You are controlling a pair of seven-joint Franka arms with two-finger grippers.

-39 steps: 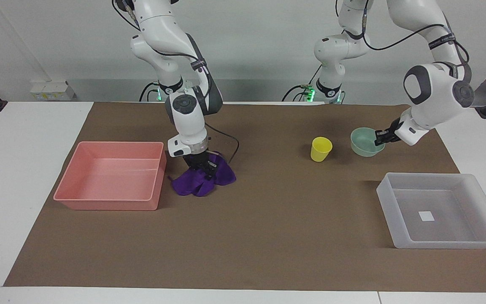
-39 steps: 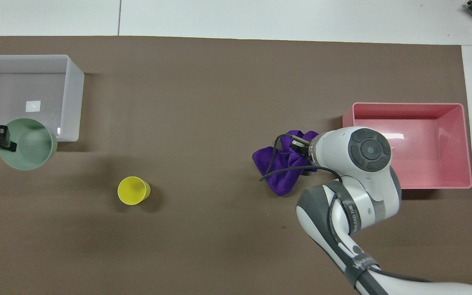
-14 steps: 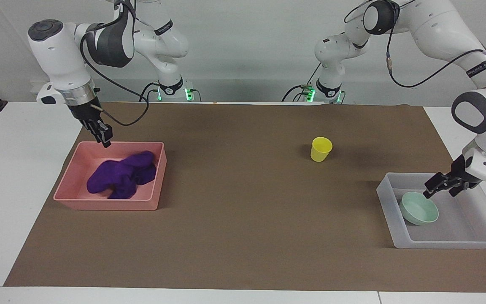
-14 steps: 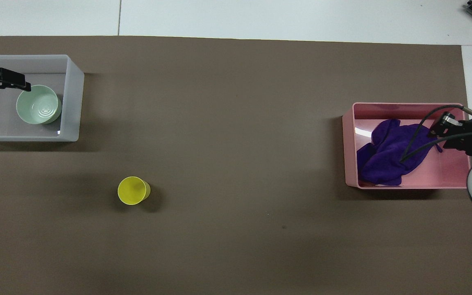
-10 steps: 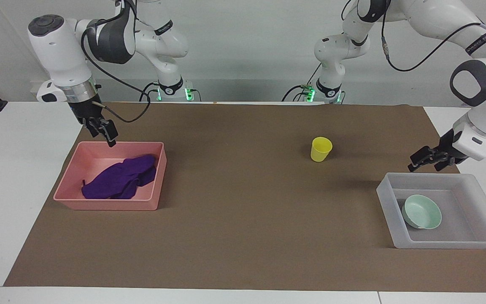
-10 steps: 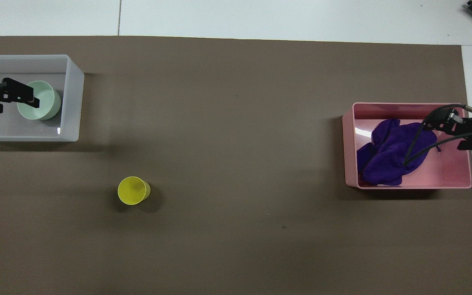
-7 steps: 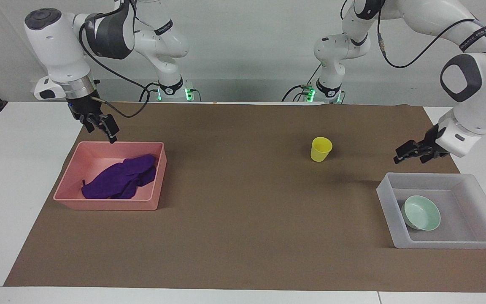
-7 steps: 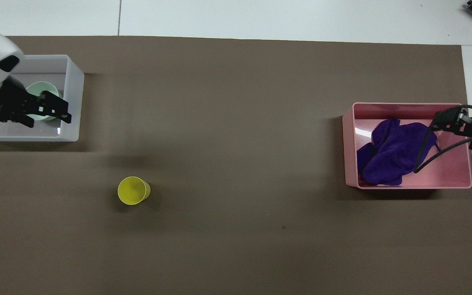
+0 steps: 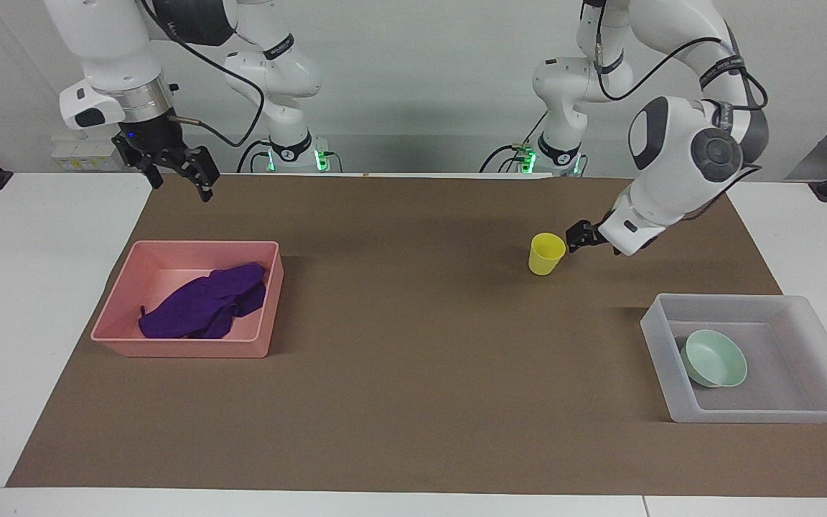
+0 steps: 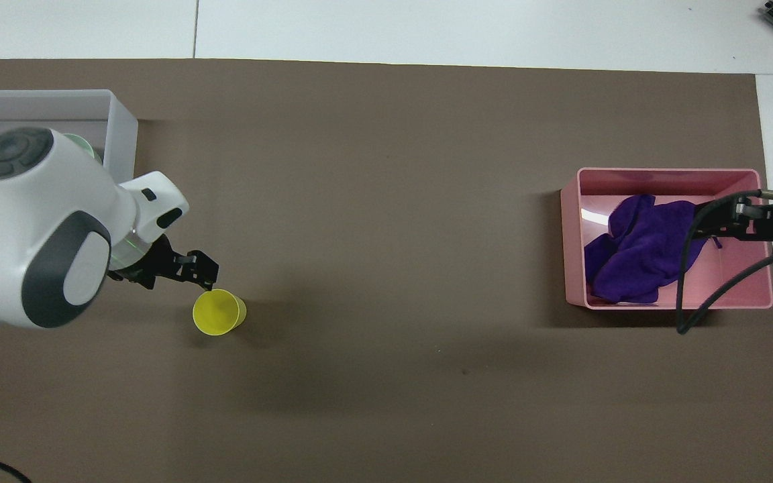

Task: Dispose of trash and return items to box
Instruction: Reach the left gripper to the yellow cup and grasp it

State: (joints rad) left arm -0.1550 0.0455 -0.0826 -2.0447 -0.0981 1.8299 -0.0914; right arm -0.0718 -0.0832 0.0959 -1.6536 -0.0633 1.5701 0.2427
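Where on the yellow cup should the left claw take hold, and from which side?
Grip the yellow cup by its rim, one finger inside and one outside. It stands upright and open-topped on the mat, and it tapers downward, so the wall may slip. Come from the side facing the left arm's end, where the open left claw hangs just beside the rim.

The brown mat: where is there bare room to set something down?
Widest bare stretch: brown mat between pink tub and clear box. Crowded: yellow cup with left gripper beside it; cloth fills the tub; bowl in the box.
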